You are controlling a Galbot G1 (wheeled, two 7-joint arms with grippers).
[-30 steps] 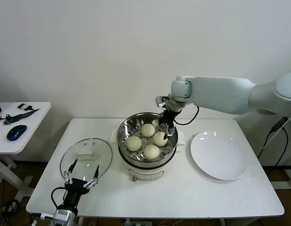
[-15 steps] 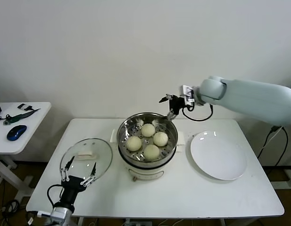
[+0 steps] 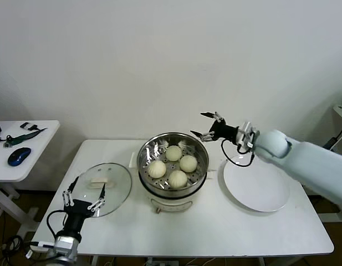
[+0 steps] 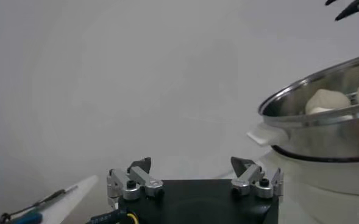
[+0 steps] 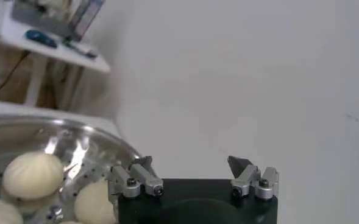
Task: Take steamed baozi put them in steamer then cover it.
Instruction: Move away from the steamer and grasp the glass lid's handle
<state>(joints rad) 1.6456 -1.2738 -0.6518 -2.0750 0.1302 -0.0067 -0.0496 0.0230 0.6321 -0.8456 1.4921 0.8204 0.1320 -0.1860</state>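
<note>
Four steamed baozi (image 3: 174, 163) sit together on the perforated tray inside the steamer (image 3: 173, 191), which stands at the middle of the white desk (image 3: 215, 227). The pot is uncovered. The cover (image 3: 101, 182), a clear glass lid with a white handle, lies flat on the desk at the steamer's 9 o'clock, close beside it but apart. A white plate (image 3: 256, 185) lies bare at the steamer's 3 o'clock.

The right gripper (image 3: 207, 124) hangs in the air at about 1 o'clock from the steamer, above and just beyond its rim, jaws spread wide and holding nothing. The left gripper (image 3: 82, 195) is at the cover's 6 o'clock, over its near edge at the desk's front, jaws also wide and empty.

A side table (image 3: 21, 149) at far 9 o'clock carries a blue mouse (image 3: 19, 155).
</note>
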